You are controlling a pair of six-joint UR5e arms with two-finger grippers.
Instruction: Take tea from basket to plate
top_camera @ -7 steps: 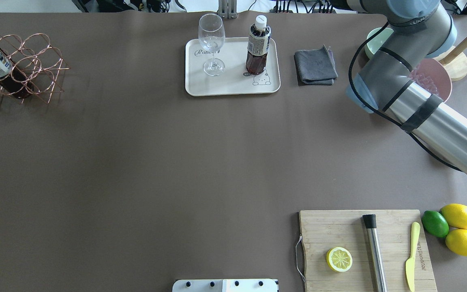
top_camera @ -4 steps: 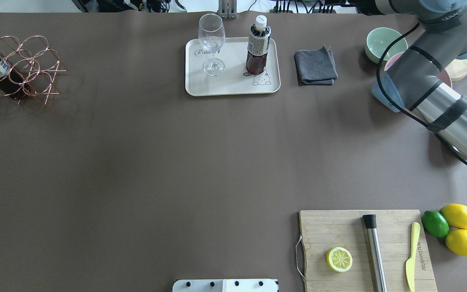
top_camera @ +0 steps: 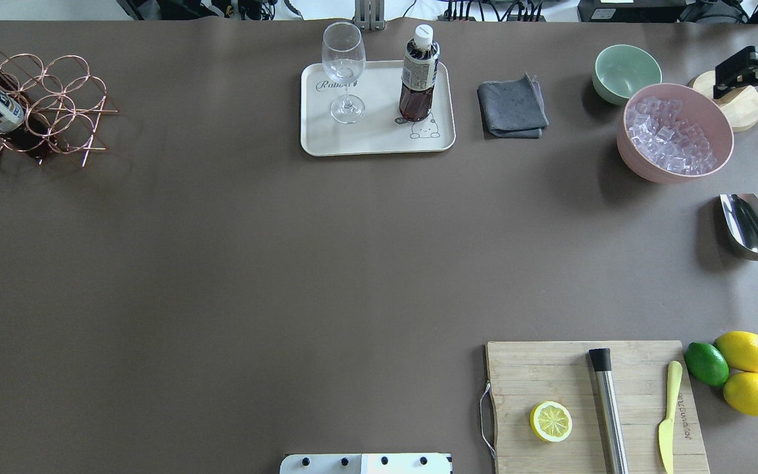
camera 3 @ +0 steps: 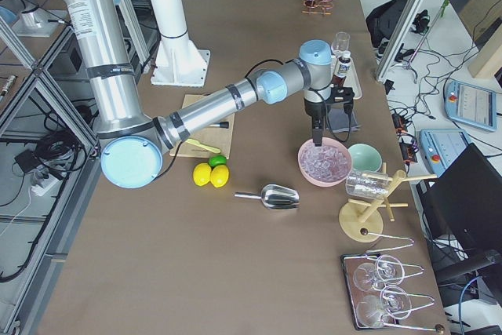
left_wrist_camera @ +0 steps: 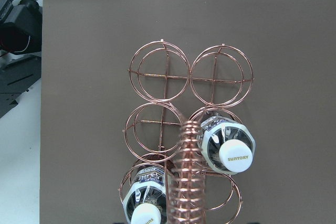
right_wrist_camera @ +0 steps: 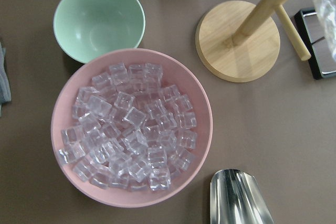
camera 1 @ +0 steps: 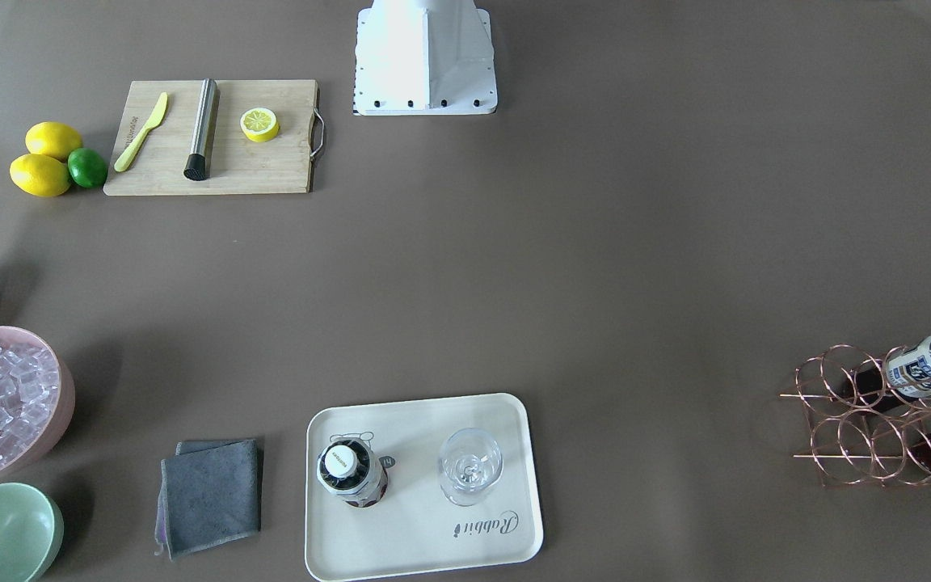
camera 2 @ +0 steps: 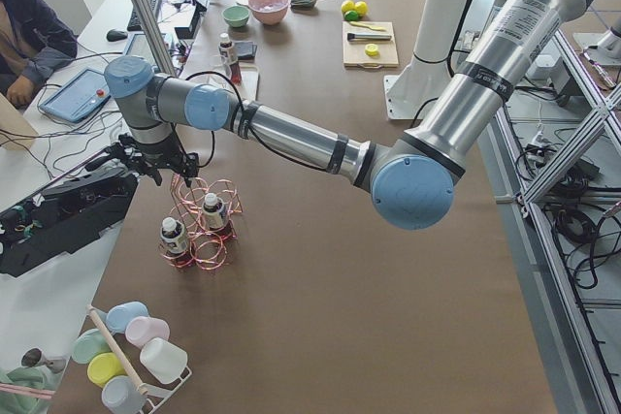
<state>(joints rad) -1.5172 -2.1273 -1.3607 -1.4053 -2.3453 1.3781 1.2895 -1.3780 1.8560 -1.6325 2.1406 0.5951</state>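
One tea (top_camera: pixel 418 82) stands upright on the plate (top_camera: pixel 379 143), next to a glass (top_camera: pixel 343 66). The basket (left_wrist_camera: pixel 185 182) holds two others in its rings: a second tea (left_wrist_camera: pixel 227 149) and a third tea (left_wrist_camera: pixel 143 204). My left jaws hang over this basket. My right jaws hang over the pink bowl (right_wrist_camera: pixel 203 109), which is full of ice cubes (right_wrist_camera: pixel 126 129). A green bowl (right_wrist_camera: pixel 100 19) stands just beside it. My left jaws are wide open; for the right jaws I cannot tell how wide they are.

One tea (top_camera: pixel 420 72) stands upright on plate (top_camera: pixel 372 137), two in basket (left_wrist_camera: pixel 188 145).
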